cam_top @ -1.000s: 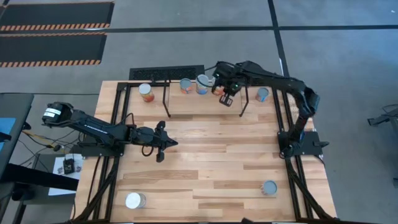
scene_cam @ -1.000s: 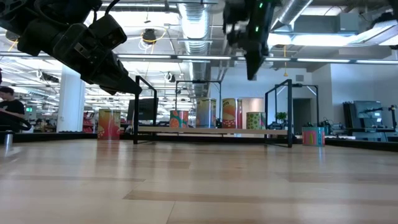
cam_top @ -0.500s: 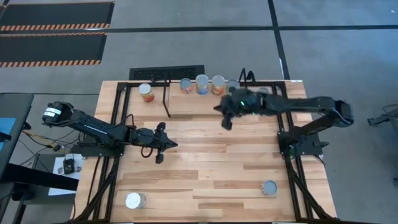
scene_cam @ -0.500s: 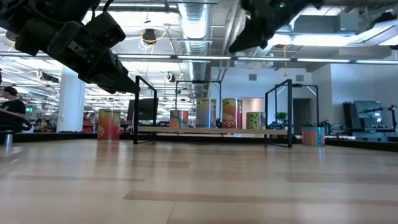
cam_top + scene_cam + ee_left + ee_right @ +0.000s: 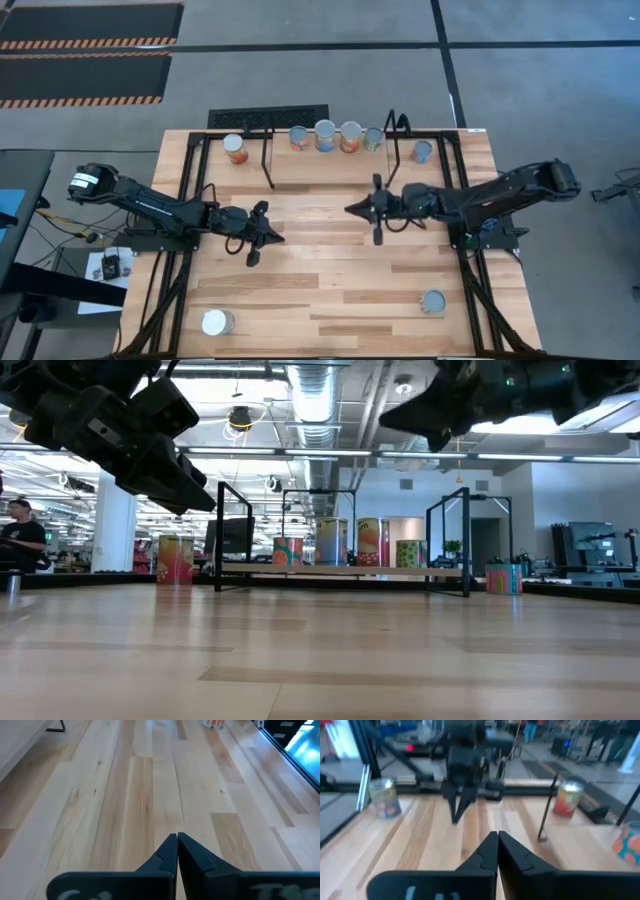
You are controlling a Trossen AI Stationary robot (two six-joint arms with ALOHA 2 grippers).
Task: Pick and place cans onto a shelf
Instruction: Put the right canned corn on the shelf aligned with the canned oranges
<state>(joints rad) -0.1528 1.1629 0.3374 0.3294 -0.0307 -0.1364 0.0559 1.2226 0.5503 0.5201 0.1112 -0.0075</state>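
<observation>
Four upright cans [image 5: 336, 137] on shelf [image 5: 330, 165]

No readable text, brand, number or sign anywhere; small tin cans' [image 5: 325, 136] labels too blurred.

I'm seeing even, bright light falling from overhead, with only faint shadows lying on the desk [image 5: 330, 270] in the high view. In the low view the ceiling lamps [image 5: 240, 418] are glaring and both arms are showing as dark silhouettes. The right wrist view is blurring throughout, while the left wrist view is staying fairly crisp.
</observation>
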